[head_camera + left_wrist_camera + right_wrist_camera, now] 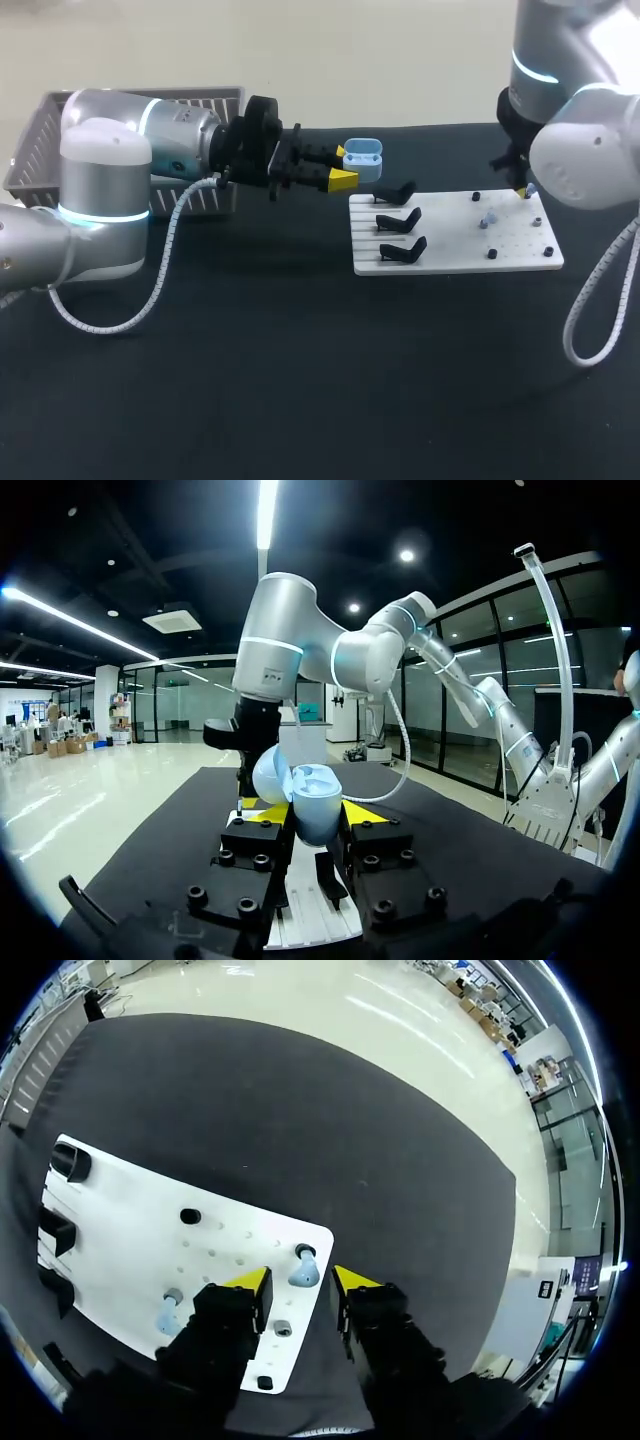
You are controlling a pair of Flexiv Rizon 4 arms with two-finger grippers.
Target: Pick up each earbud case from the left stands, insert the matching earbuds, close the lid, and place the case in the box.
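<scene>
My left jaws are clamped on the pale blue earbud case (362, 158) from both sides. I hold it in the air off the 10 o'clock corner of the white board (450, 245), with its lid swung open. The open cavity faces up, I judge so an earbud can be dropped straight in. All three black stands (398, 219) along the board's 9 o'clock edge are bare, so no other case is waiting there.

My right jaws hang over the board's 3 o'clock end, parted, one yellow tip on either side of a blue earbud (303, 1270) that sits upright on its peg. I see a gap on both sides, so nothing is gripped yet. Straddling it this way should let me close squarely on it. A second earbud (168, 1313) stands further along the board, towards the stands.

The grey basket (35, 150) that takes finished cases sits at the 9 o'clock side of the counter (300, 380), behind my left arm.
</scene>
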